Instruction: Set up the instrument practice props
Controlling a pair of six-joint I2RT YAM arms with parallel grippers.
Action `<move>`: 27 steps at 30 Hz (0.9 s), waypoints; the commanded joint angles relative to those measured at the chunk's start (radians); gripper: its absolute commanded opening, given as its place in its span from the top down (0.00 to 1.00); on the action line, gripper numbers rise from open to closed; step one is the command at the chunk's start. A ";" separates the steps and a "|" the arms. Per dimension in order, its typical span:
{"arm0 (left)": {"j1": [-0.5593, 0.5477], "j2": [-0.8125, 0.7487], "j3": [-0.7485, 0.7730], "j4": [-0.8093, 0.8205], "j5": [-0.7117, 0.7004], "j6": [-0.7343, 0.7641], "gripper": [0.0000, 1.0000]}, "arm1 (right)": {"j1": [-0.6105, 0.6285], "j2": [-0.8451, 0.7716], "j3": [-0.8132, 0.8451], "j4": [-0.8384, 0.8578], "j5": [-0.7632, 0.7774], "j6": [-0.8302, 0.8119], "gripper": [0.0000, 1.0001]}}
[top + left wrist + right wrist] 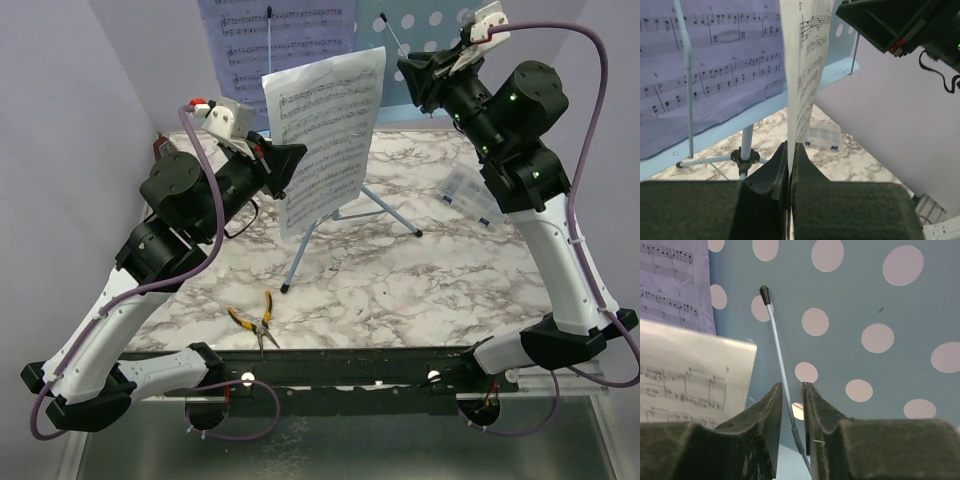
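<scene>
The light blue music stand (pixel 430 30) stands at the back on its tripod; its perforated desk (pixel 910 305) fills the right wrist view. One sheet of music (pixel 285 30) rests on the desk. A second pale sheet of music (pixel 325 140) hangs upright in front of the stand, and my left gripper (pixel 295 160) is shut on its lower left edge (pixel 807 75). My right gripper (pixel 792 387) is up at the desk, its jaws a little apart. The stand's thin page-holder wire (pixel 777 340) runs between them. A brown tip, perhaps the metronome (pixel 162 148), shows behind my left arm.
Yellow-handled pliers (pixel 255 322) lie near the front edge of the marble table. A clear plastic box (pixel 468 190) sits on the right under my right arm. The stand's tripod legs (pixel 390 210) spread across the middle of the table.
</scene>
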 commanded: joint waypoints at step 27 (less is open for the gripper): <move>0.013 0.413 0.581 0.050 -0.146 0.237 1.00 | -0.001 -0.174 -0.383 0.585 -0.028 -0.025 1.00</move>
